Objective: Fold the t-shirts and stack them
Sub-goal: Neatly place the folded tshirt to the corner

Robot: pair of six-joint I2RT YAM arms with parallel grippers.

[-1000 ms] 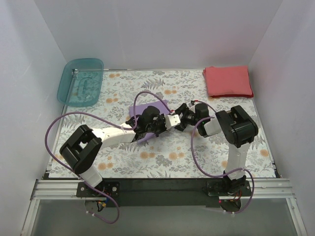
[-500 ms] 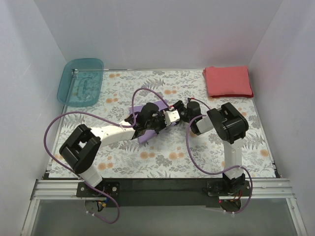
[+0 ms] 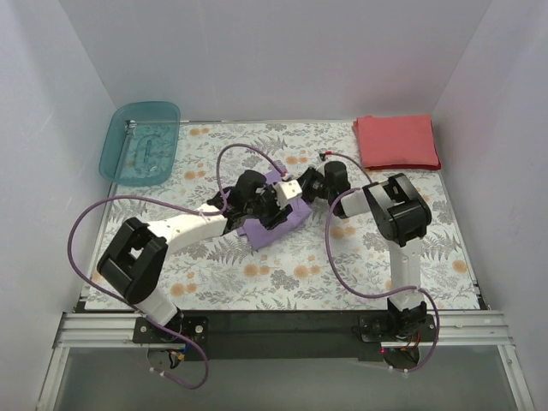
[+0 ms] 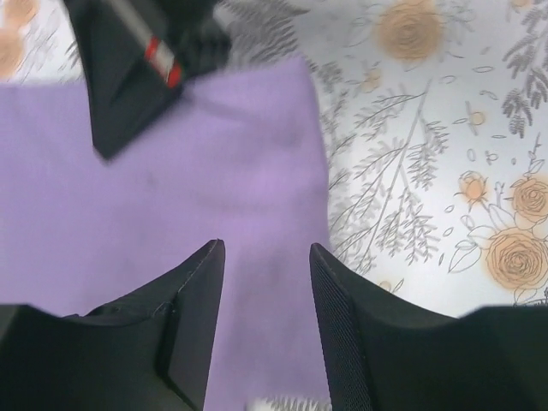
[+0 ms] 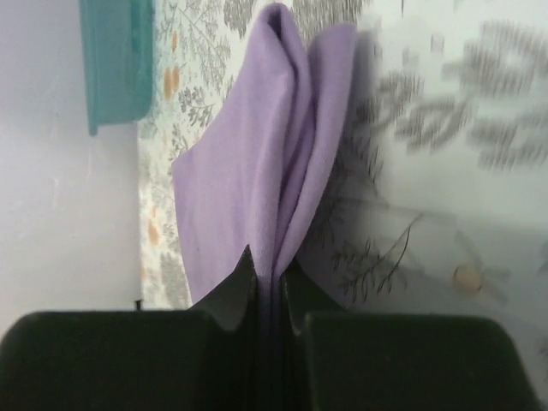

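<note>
The lavender-purple t-shirt lies folded small on the flowered mat at mid-table, mostly under both grippers. My left gripper hovers over it, jaws open with purple cloth showing between them. My right gripper comes in from the right and is shut on an edge of the purple t-shirt, whose folds bunch upward from its fingertips. The coral-red t-shirt lies folded flat at the far right corner.
A teal translucent bin sits at the far left corner, its edge also showing in the right wrist view. Purple cables loop off both arms. White walls close in the flowered mat on three sides.
Both grippers moved toward the far side over the purple t-shirt. The left gripper opened and let go of the cloth. The right gripper closed on the shirt's edge.
</note>
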